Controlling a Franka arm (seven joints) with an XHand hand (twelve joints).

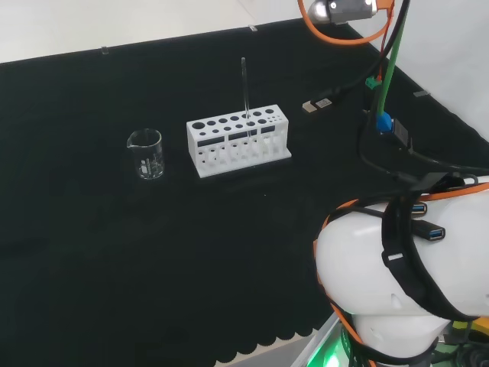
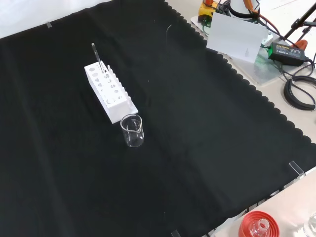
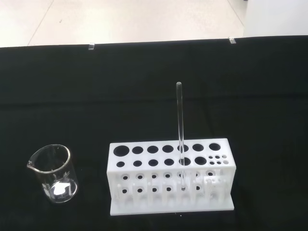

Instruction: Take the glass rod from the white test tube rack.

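A white test tube rack [image 1: 238,139] stands on the black cloth in the head view. A thin clear glass rod [image 1: 244,90] stands upright in one of its holes, toward the rack's right end. The front view has the rack [image 2: 109,91] at upper left with the rod [image 2: 97,57] rising at its far end. From the wrist view I see the rack [image 3: 171,180] from some distance, with the rod [image 3: 180,120] sticking up well above it.
A clear glass beaker [image 1: 146,154] stands just left of the rack in the head view; it is nearer than the rack in the front view [image 2: 133,131]. Cables [image 1: 386,115] hang at the head view's right. A red ribbed stand [image 2: 258,226] sits off the cloth.
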